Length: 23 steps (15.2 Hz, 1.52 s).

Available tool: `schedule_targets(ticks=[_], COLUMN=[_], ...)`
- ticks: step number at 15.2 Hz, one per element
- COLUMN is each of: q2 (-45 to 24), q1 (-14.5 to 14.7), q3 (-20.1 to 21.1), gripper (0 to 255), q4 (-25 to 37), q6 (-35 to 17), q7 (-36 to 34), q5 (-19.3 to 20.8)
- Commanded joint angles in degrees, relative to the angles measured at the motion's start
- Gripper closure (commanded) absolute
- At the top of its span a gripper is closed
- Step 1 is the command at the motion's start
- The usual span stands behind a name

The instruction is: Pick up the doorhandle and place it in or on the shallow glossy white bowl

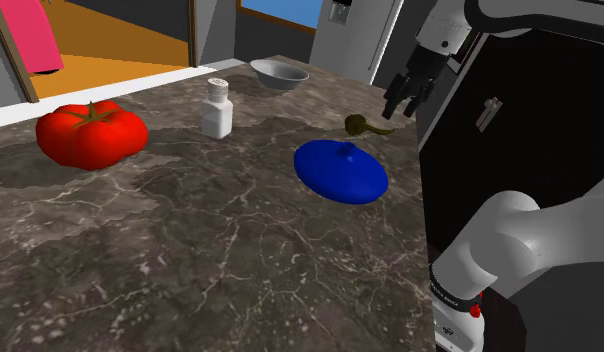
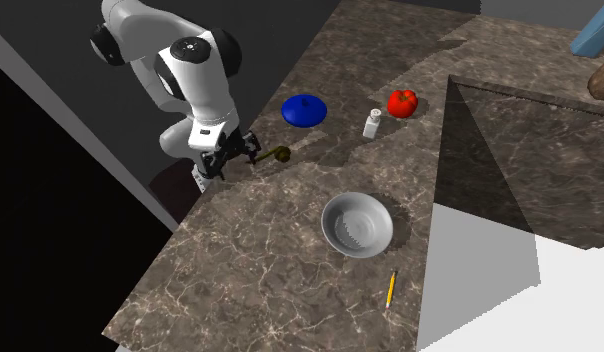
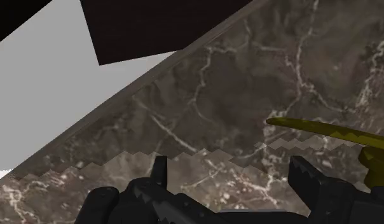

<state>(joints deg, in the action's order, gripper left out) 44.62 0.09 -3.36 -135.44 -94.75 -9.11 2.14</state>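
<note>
Currently my black two-finger claw (image 3: 231, 167) is open: in the wrist view both fingers (image 3: 160, 170) stand well apart, with bare counter between them and nothing clasped. In the second exterior view the claw (image 2: 226, 158) hangs low over the dark veined marble counter (image 2: 270, 260), close to the edge nearest my stand.

Position of the task item: the olive-brass lever doorhandle (image 1: 365, 126) lies flat on the counter, unheld. In the shoulder view it sits just beside my claw (image 1: 405, 104), between the claw and the blue domed lid (image 1: 340, 170). In the wrist view its slim lever (image 3: 318, 129) lies ahead of one finger and off to that side — outside the gap between the fingers.

Position of the target: the shallow glossy grey-white bowl (image 2: 357, 224) rests upright on the counter, well apart from the doorhandle (image 2: 275, 156).

Other items on the counter:
- a red tomato (image 1: 90, 133);
- a white shaker with a perforated cap (image 1: 218, 108), upright, between the tomato and the lid;
- a yellow pencil (image 2: 390, 288) — lying near the bowl, on the side away from the doorhandle.
</note>
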Motion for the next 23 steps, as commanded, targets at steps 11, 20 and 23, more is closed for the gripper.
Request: schedule_targets(ticks=[11,20,23], q2=[0.4,0.0,0.0], q1=[5.9,6.2,6.2], q3=[13.2,14.3,14.3], gripper=[0,0,0], q4=[1.2,-4.2,-4.2], q6=[-6.1,-12.4,-12.4], q7=[-8.3,-8.9,-8.9], q5=[-3.9,-4.2,-4.2])
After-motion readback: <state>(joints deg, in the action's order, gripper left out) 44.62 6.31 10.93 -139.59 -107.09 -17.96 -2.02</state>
